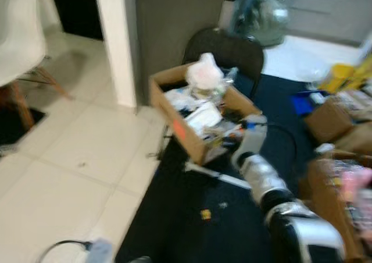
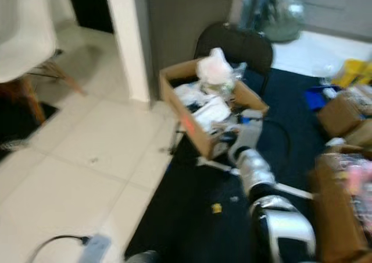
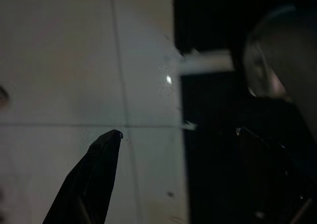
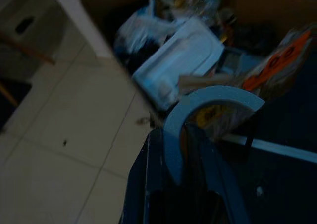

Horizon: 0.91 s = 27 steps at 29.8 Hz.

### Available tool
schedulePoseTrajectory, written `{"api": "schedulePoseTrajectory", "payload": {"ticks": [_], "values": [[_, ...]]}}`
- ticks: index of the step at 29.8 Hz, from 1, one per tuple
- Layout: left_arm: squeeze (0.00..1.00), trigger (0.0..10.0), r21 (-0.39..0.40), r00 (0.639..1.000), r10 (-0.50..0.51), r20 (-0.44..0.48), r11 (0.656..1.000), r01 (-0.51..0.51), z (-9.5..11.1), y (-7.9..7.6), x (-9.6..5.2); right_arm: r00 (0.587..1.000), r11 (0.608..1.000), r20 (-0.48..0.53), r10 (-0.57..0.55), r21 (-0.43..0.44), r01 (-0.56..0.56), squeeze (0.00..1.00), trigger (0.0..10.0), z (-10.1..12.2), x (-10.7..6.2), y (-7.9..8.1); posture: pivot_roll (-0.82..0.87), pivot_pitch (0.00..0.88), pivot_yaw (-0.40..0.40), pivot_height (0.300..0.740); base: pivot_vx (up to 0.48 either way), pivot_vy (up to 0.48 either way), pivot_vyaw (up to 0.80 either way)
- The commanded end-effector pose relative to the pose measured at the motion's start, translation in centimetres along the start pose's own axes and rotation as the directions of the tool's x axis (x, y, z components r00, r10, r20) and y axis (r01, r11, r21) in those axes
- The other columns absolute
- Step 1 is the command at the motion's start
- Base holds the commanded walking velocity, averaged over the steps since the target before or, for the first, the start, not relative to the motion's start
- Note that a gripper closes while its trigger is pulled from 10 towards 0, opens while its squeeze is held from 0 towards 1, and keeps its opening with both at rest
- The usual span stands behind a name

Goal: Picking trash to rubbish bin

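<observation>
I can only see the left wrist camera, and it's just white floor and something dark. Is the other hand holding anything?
Observer: Yes. The right hand is gripping a grey curved ring.
Operator: Where does it go?
Observer: Just ahead of that hand is a cardboard box stuffed with trash, with a white bag on top. The box seems to rest on a black chair.
Operator: Is there more trash on the floor?
Observer: A small yellow scrap lies on the dark rug, nearer the robot than the box.
</observation>
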<state>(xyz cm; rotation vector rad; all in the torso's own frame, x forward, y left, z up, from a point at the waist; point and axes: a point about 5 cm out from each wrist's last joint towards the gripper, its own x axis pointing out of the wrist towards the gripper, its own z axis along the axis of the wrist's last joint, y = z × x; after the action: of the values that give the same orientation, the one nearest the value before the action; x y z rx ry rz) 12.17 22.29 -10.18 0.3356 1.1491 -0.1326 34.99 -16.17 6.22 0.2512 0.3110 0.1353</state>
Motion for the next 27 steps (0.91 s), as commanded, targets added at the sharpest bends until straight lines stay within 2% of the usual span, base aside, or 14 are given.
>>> {"api": "schedulePoseTrajectory", "payload": {"ticks": [1, 9, 12, 18, 21, 27], "values": [[0.00, 10.0, -0.004, 1.000, -0.014, -0.022, 1.000, 0.014, -0.8, -0.5, -0.1, 1.000, 1.000, 0.011, -0.028, 0.009, 0.028, 0.00, 10.0, 0.0, -0.2, -0.6, 0.10, 0.024, -0.004, 0.740, 0.349, 0.000, -0.41], [0.00, 10.0, -0.005, 1.000, -0.016, -0.026, 1.000, 0.016, -1.0, -0.6, -0.1, 1.000, 1.000, 0.023, -0.005, 0.010, 0.005, 0.00, 10.0, 0.2, -0.1, -0.3, 0.10, 0.024, -0.004, 0.740, 0.349, 0.000, -0.10], [0.00, 10.0, -0.005, 0.999, -0.016, -0.027, 1.000, 0.016, -1.0, -0.6, -0.1, 0.996, 0.995, 0.012, 0.084, -0.054, -0.083, 0.00, 10.0, -0.1, 0.0, 0.9, 0.10, 0.024, -0.004, 0.740, 0.349, 0.000, 0.00], [0.00, 10.0, -0.004, 1.000, -0.016, -0.025, 1.000, 0.016, -0.9, -0.6, -0.1, 0.989, 0.986, 0.006, 0.148, -0.083, -0.147, 0.00, 10.0, -0.6, 0.1, 2.5, 0.10, 0.024, -0.004, 0.740, 0.347, 0.000, 0.00], [0.00, 10.0, -0.004, 1.000, -0.017, -0.023, 1.000, 0.017, -0.9, -0.7, -0.1, 0.986, 0.982, -0.003, 0.164, -0.097, -0.163, 0.00, 10.0, -0.8, 0.2, 3.2, 0.10, 0.024, -0.004, 0.740, 0.349, 0.000, 0.00], [0.00, 10.0, -0.004, 1.000, -0.017, -0.024, 1.000, 0.017, -0.9, -0.7, -0.1, 0.987, 0.980, -0.015, 0.160, -0.120, -0.161, 0.00, 10.0, -0.9, 0.4, 3.6, 0.10, 0.024, -0.004, 0.740, 0.347, 0.000, 0.00]]}}
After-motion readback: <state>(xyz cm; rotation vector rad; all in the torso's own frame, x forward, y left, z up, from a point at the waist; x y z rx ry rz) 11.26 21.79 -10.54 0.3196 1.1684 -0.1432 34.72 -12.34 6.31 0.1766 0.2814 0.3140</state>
